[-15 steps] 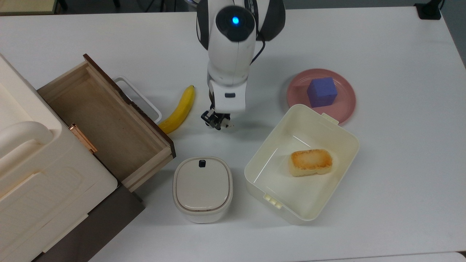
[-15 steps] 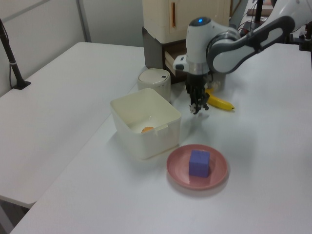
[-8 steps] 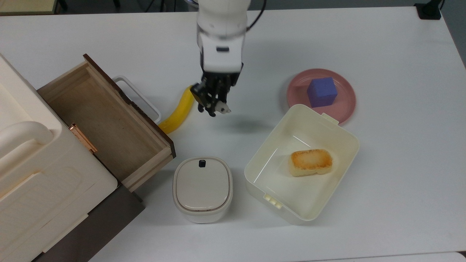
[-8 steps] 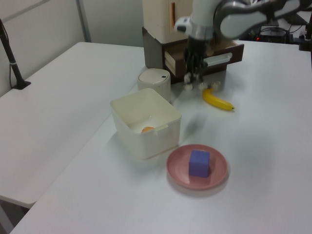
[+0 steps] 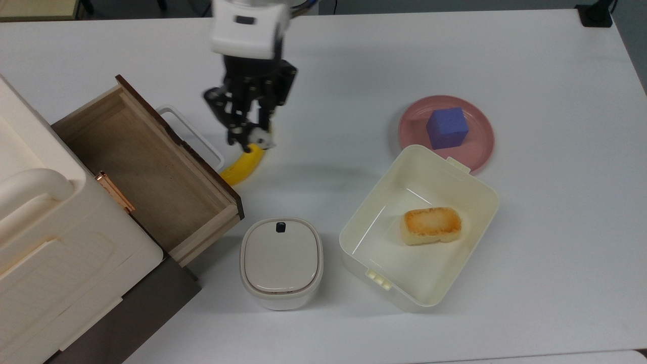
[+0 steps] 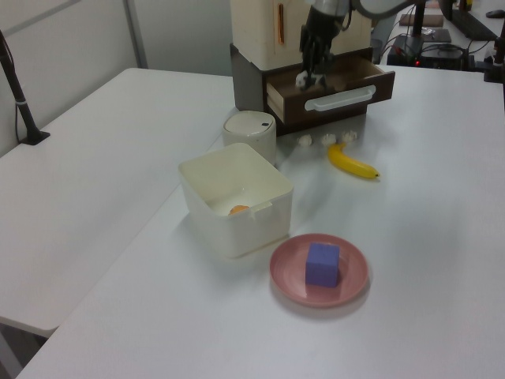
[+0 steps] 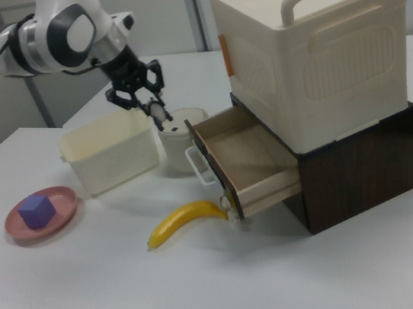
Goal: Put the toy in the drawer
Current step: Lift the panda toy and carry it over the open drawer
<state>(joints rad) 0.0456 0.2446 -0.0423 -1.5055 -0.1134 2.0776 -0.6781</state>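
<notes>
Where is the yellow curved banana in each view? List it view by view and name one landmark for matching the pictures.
Top view: the yellow curved banana lies left of centre, beside the drawer's handle.
Left view: the banana lies right of centre, in front of the drawer.
Right view: the banana lies low at centre, by the drawer's front.
Shared landmark: the open light-wood drawer with dark front panel and white loop handle.
</notes>
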